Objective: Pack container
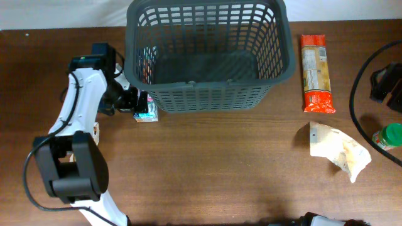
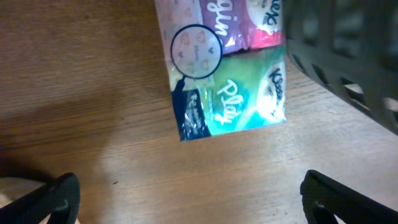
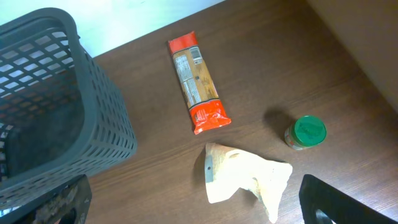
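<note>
The container (image 1: pixel 210 94), a large dark grey slotted basket, stands at the back middle of the table; I see nothing clearly inside it. A pink and green tissue pack (image 1: pixel 146 108) lies against the container's left front corner. My left gripper (image 1: pixel 135 100) is right beside it, open. In the left wrist view the tissue pack (image 2: pixel 227 93) lies ahead of the wide-apart fingers (image 2: pixel 53 199), with the container wall (image 2: pixel 348 50) at the right. My right gripper (image 3: pixel 199 205) is open, empty, above a pale crumpled bag (image 3: pixel 245 177).
A red and orange pasta packet (image 1: pixel 316 73) lies right of the container. The pale bag (image 1: pixel 339 149) sits in front of it. A green-lidded jar (image 1: pixel 391 136) stands by the right edge, near black cable (image 1: pixel 358 81). The right wrist view shows the jar (image 3: pixel 306 132) and packet (image 3: pixel 198 81).
</note>
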`<control>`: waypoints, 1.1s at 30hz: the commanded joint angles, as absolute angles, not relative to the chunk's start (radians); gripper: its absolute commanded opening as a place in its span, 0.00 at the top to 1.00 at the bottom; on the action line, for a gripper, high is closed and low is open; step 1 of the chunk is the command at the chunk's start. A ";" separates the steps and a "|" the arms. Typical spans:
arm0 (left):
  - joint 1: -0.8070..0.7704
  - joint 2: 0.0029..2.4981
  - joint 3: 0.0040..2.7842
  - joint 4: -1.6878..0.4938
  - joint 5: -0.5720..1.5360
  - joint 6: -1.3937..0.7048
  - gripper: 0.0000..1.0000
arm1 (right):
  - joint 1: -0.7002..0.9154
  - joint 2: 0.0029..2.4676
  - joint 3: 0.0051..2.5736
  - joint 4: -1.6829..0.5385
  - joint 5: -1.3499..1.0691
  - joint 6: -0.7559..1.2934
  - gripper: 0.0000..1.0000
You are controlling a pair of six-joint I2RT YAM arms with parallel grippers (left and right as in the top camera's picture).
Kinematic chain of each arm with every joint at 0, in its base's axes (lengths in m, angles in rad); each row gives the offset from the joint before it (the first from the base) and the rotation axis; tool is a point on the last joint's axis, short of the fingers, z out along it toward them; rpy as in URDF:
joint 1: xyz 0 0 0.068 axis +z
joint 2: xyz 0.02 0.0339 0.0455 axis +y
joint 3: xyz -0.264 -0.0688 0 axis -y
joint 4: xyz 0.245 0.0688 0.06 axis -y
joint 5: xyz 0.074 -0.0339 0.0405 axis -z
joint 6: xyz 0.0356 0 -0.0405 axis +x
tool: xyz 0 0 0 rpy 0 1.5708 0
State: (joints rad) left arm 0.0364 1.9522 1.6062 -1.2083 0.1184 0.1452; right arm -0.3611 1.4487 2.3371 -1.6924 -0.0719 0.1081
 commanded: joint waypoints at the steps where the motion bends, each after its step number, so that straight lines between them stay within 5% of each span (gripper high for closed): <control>1: 0.033 1.990 1.602 -1.204 0.089 0.113 0.01 | -0.361 1.449 2.333 -1.699 -0.081 0.109 0.01; 25: 0.033 2.001 1.602 -1.185 0.096 0.105 0.01 | -0.361 1.449 2.333 -1.698 -0.081 0.109 0.01; 33: 0.056 2.001 1.602 -1.183 0.267 0.072 0.01 | -0.361 1.449 2.333 -1.699 -0.081 0.109 0.01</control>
State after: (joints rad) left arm 0.0437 1.9900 1.6062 -1.1881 0.1558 0.0959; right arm -0.3611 1.4487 2.3371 -1.6924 -0.0719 0.1074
